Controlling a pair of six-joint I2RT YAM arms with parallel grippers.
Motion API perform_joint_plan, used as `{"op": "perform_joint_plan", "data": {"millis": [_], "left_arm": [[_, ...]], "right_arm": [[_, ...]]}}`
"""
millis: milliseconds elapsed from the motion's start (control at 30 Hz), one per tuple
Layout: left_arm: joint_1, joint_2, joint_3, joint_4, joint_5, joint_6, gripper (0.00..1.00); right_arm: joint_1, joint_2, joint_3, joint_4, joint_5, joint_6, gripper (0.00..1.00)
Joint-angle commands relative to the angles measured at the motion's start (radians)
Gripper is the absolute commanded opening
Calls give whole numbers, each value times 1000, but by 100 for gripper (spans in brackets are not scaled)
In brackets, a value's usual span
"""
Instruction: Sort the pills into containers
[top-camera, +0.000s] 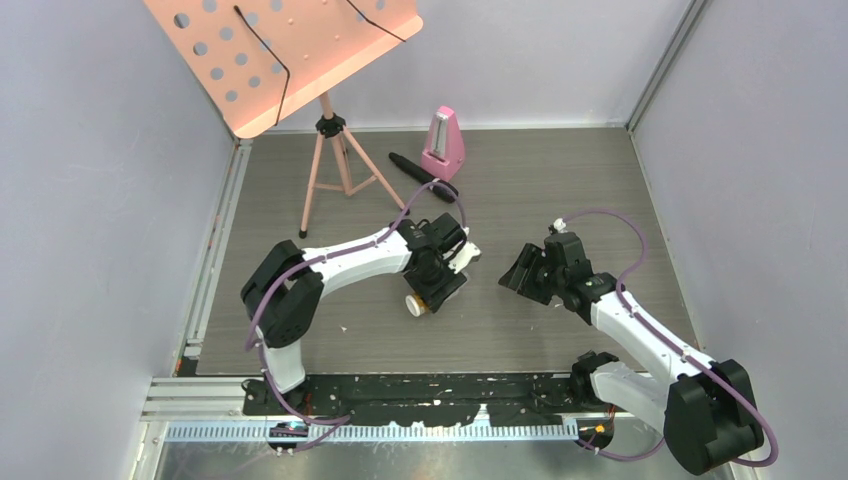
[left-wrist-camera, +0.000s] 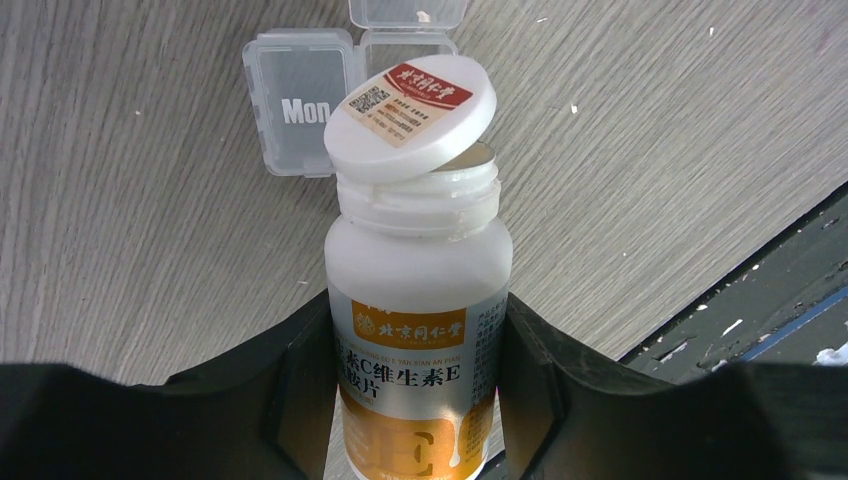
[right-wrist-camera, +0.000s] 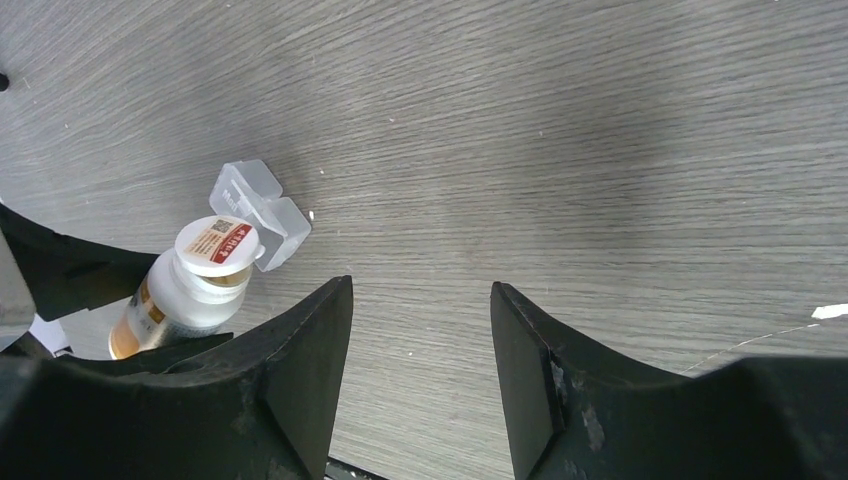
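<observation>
My left gripper (left-wrist-camera: 415, 325) is shut on the white bottle (left-wrist-camera: 418, 270) with the orange label, gripping its body. The bottle's white cap (left-wrist-camera: 412, 115) sits loose and tilted on the open neck. The bottle's mouth points at the clear pill box (left-wrist-camera: 300, 105), which lies on the table just beyond it, with "Mon" on one part. In the top view the left gripper (top-camera: 437, 280), bottle (top-camera: 420, 300) and pill box (top-camera: 468, 255) sit mid-table. My right gripper (right-wrist-camera: 420, 300) is open and empty to the right (top-camera: 517, 272); it sees the bottle (right-wrist-camera: 185, 295) and pill box (right-wrist-camera: 262, 210). No pills show.
A pink music stand (top-camera: 325, 150) stands at the back left. A pink metronome (top-camera: 443, 145) and a black pen-like object (top-camera: 420, 172) lie behind the grippers. The table's front edge and a black rail (left-wrist-camera: 760, 290) run in front of the left gripper.
</observation>
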Motion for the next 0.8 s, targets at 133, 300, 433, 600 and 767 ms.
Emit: {"op": "perform_joint_plan", "data": {"millis": [133,300,433,600,767], "left_arm": [[-22,17,77,-63,-46,12,0],[-32,35,102,-79,-63,12,0],[-37,56,126,-102,-87,12,0],[-46,67,141,-129,-102,12,0],[-51,72,143,-142,-112,12,0]], "right_arm": [[-5,-3,-14,37,-4,12,60],[-6,-6,-18,38,-4,13,60],[-8,-11,-24,38,-4,14,60],[-8,-13,-28,38,-4,12,60],[-10,-11,-29,41,-7,15,60]]}}
